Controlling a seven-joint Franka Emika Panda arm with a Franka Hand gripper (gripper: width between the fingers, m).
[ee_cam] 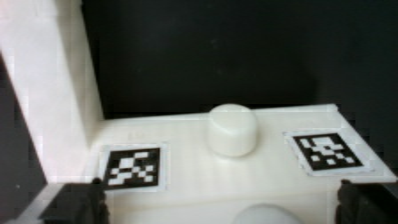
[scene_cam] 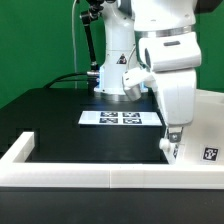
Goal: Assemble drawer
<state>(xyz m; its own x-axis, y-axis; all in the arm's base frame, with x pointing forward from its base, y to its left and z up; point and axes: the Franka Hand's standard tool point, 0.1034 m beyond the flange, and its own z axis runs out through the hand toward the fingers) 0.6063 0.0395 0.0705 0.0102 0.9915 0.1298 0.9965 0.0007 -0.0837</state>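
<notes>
Exterior view: Panda arm reaches down at the exterior view's right, gripper (scene_cam: 171, 141) low over the black table (scene_cam: 55, 115), fingertips right at a white drawer part (scene_cam: 198, 140) carrying a marker tag on its side. That part sits at the table's right edge, well apart from the marker board (scene_cam: 120, 119), which lies flat near the robot base with several tags on it. A white raised border (scene_cam: 70, 175) runs along the near side of the table and turns up at the exterior view's left. Wrist view: the drawer part (ee_cam: 214, 150) fills the lower frame, a flat white face with two marker tags and a rounded white knob (ee_cam: 230, 129) between them; the table's white raised border runs along one side. Dark fingertips (ee_cam: 68, 205) show at both lower corners, set wide, straddling the panel. Cannot tell whether the pads touch the panel; nothing visibly clamped
</notes>
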